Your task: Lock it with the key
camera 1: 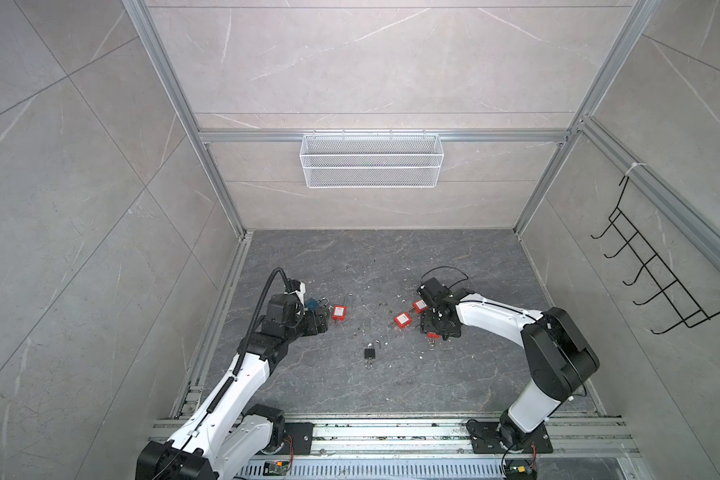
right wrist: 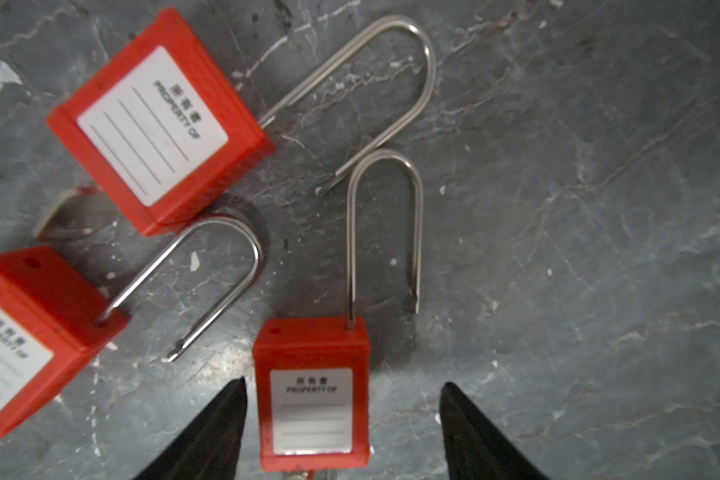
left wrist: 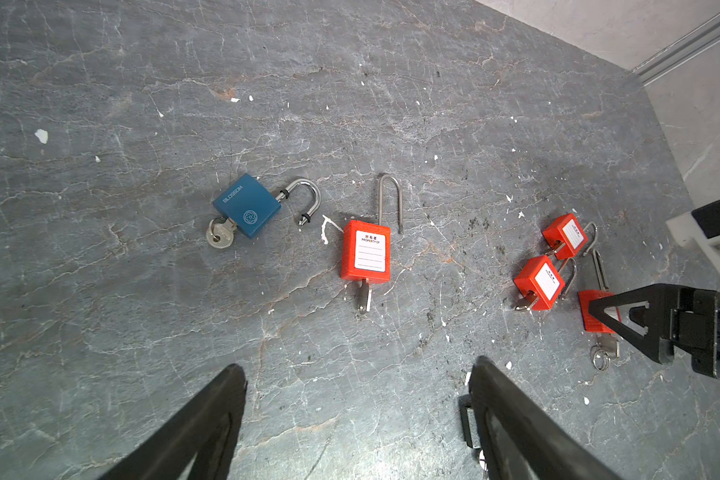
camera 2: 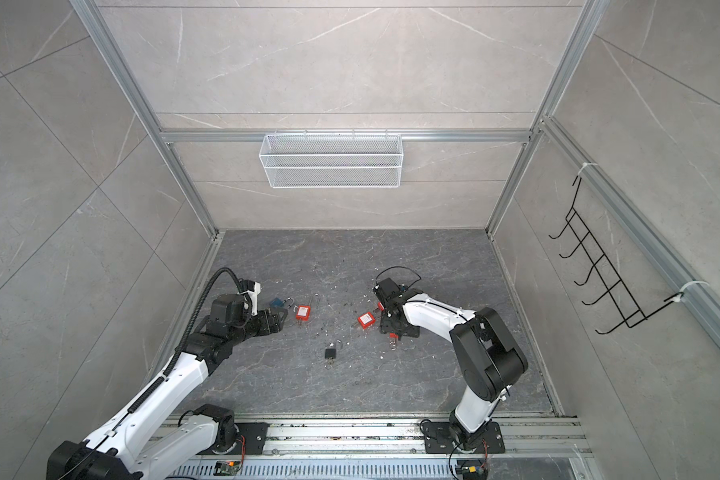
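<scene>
1. While both arms reach out over the grey tabletop (camera 1: 391,266), both top views show the left gripper (camera 1: 323,323) beside the blue padlock (camera 1: 310,303) and the lone red padlock (camera 1: 339,312), touching neither. The right gripper (camera 1: 437,330) points down over a cluster of three red padlocks, and the straddled red padlock (camera 1: 432,335) shows beneath it. A black padlock (camera 2: 330,353) lies apart, between the arms.
2. From the left wrist, the left gripper (left wrist: 358,363) has its jaws spread wide with only bare table between them. The blue padlock (left wrist: 247,205) has its shackle swung open and a key (left wrist: 220,237) in its base. Just beside it, the lone red padlock (left wrist: 366,253) has its shackle raised, with its key blurred.
3. From the right wrist, the right gripper (right wrist: 341,384) has its jaws parted, one on each side of the straddled red padlock (right wrist: 312,399). One fingertip (right wrist: 233,395) sits close against the body, and the other side shows a gap. Its shackle (right wrist: 385,232) stands out, with the free leg clear of the body. The second red padlock (right wrist: 159,124) and third red padlock (right wrist: 26,332) lie alongside, shackles open.
</scene>
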Available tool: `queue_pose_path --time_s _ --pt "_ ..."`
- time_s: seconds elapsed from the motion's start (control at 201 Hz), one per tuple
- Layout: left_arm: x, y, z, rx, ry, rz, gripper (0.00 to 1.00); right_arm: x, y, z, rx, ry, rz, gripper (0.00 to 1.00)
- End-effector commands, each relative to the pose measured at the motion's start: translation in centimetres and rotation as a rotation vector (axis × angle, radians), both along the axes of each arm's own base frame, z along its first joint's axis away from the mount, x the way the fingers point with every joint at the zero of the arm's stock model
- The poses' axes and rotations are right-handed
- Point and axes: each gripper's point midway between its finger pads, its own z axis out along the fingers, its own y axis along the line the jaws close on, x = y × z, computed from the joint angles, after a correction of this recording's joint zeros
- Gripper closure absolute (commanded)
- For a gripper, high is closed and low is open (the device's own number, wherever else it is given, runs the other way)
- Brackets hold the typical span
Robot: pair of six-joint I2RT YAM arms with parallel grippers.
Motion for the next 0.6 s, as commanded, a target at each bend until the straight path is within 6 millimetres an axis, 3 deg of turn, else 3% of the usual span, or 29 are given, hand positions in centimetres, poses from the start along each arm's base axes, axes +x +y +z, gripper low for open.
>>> queue_pose_path --time_s 0.0,0.593 --pt "0.4 0.0 0.8 0.003 -0.01 0.015 0.13 0.1 0.4 -0.2 -0.018 0.031 0.031 0.29" --pt "0.2 0.1 2.0 0.024 -0.028 0.016 0.13 -0.9 0.9 -2.0 -0.002 0.098 0.067 0.45"
